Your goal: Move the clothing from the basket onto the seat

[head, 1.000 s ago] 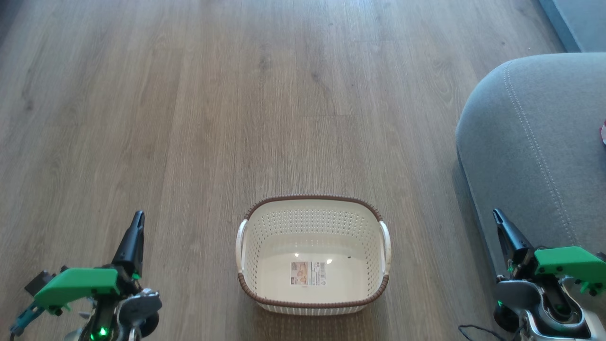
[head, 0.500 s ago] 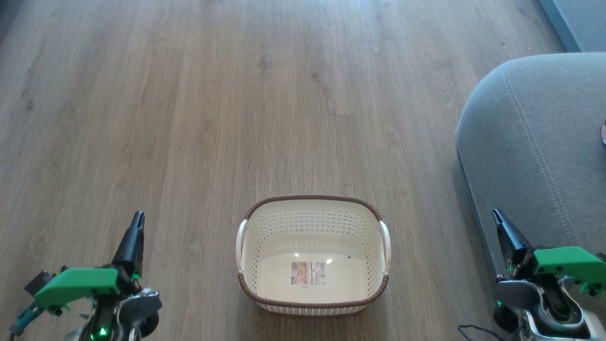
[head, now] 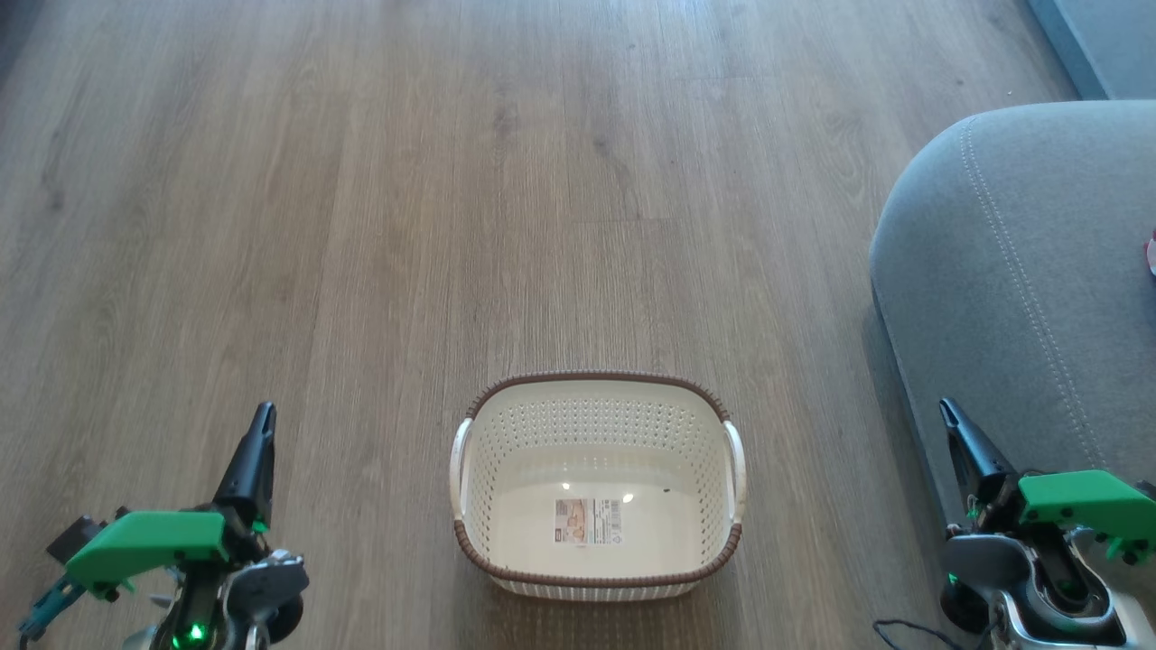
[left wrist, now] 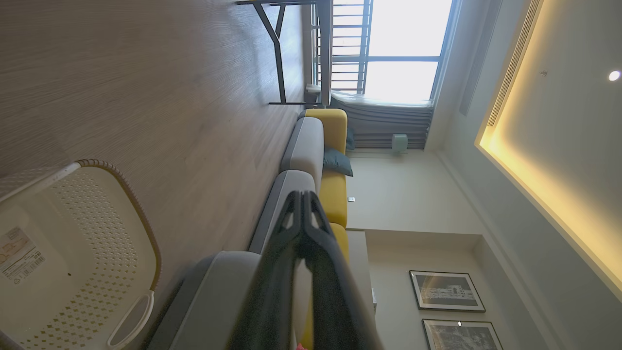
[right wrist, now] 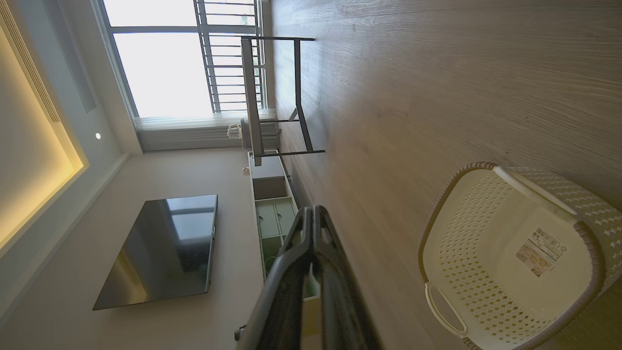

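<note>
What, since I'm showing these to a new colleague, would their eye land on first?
The cream basket with its brown rim stands empty on the wooden floor at the lower centre of the head view, a label on its bottom. Next comes the big grey seat at the right. The left end effector and right end effector, both shut, flank the basket.

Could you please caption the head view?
Empty basket on wooden floor between shut left gripper and right gripper, grey seat at right.
</note>
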You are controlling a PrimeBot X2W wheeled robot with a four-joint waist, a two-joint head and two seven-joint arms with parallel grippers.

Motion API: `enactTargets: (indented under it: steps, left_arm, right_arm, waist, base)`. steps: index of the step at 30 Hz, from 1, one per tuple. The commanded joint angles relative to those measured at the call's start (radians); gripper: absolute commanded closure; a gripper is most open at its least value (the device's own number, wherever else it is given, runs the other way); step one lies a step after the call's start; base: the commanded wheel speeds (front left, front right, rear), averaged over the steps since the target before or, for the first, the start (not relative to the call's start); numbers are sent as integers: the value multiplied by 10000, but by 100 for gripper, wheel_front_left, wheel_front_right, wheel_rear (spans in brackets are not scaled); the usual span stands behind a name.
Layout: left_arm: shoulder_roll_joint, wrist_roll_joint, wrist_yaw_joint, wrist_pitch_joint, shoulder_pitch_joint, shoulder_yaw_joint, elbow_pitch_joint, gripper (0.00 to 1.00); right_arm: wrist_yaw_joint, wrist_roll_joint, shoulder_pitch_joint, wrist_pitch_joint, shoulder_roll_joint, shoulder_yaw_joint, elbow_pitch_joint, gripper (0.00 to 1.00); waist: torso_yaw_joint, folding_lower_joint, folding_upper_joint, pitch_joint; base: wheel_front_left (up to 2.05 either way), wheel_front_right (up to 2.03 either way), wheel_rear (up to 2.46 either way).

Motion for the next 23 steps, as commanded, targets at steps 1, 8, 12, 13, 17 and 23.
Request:
enactTargets:
  steps: [1, 8, 12, 13, 17, 23]
  left_arm:
    - [93, -43, -69, 33, -556, 340, -341, 100]
    - [93, -43, -69, 33, -556, 340, -341, 100]
    - [93, -43, -69, 33, -556, 340, -341, 100]
    - [93, -43, -69, 33, -556, 340, -341, 100]
    - [93, -43, -69, 33, -556, 340, -342, 100]
    - [93, -43, -69, 33, -556, 340, -342, 100]
  right_arm:
    - [71, -22, -151, 85, -53, 162, -409, 100]
    - [71, -23, -152, 87, -52, 161, -409, 100]
    - [71, -24, -152, 88, -51, 160, -409, 100]
    - [71, -24, -152, 88, -51, 160, -409, 100]
    - [71, -25, -152, 88, -51, 159, -409, 100]
    - [71, -26, -152, 89, -50, 158, -409, 100]
  waist:
    - [0, 0, 0, 0]
    - [0, 0, 0, 0]
    - [0, 0, 0, 0]
    - [0, 0, 0, 0]
    - [0, 0, 0, 0]
    - [0, 0, 0, 0]
  base:
    - [0, 0, 0]
    - [0, 0, 0]
    - [0, 0, 0]
    - [0, 0, 0]
    - [0, 0, 0]
    - [0, 0, 0]
